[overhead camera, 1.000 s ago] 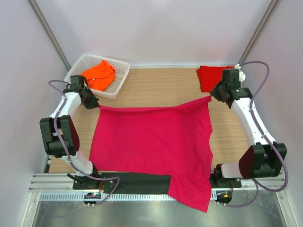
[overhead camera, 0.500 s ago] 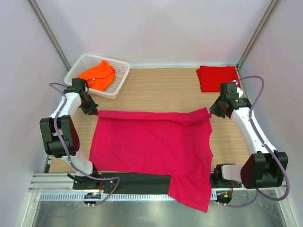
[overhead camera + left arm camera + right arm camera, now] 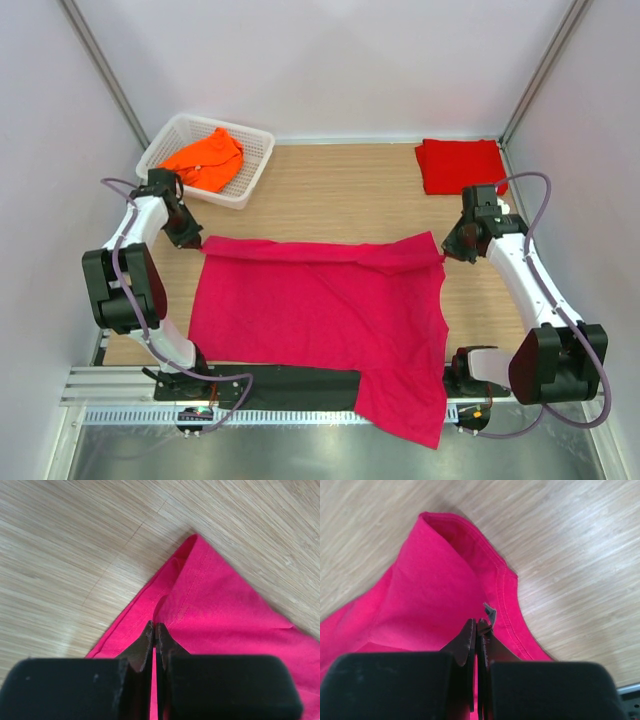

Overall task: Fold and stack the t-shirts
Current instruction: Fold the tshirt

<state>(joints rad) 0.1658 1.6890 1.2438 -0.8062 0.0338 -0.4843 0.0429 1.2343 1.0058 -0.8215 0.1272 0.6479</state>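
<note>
Plainly, the pink shirt (image 3: 320,310) lay spread flat over the middle of the table (image 3: 330,190), with one near corner spilling past the front edge and over the black rail (image 3: 300,385) between the arm bases. Its far edge was raised and turned a little toward the near side, so a narrow doubled band ran from corner to corner. The left gripper (image 3: 155,630) had its fingers pressed together on the far left corner, with a thin fold of cloth caught between the tips. The right gripper (image 3: 477,628) pinched the far right corner the same way, just beside a small grey tag (image 3: 490,614) at the hem. Holding both corners at once looked meant to hold that edge taut and straight, so that the far half could be drawn over the near half in one even fold.

Farther out, the red shirt (image 3: 460,165) sat folded in the far right corner, well apart from the pink one, and was likely the base of the stack. The orange shirt (image 3: 205,160) lay crumpled in the white basket (image 3: 256,165) at the far left, not yet folded. Nothing lay on the pink cloth or in the path toward the near edge. The overhanging corner was the one thing that could spoil a square fold.
</note>
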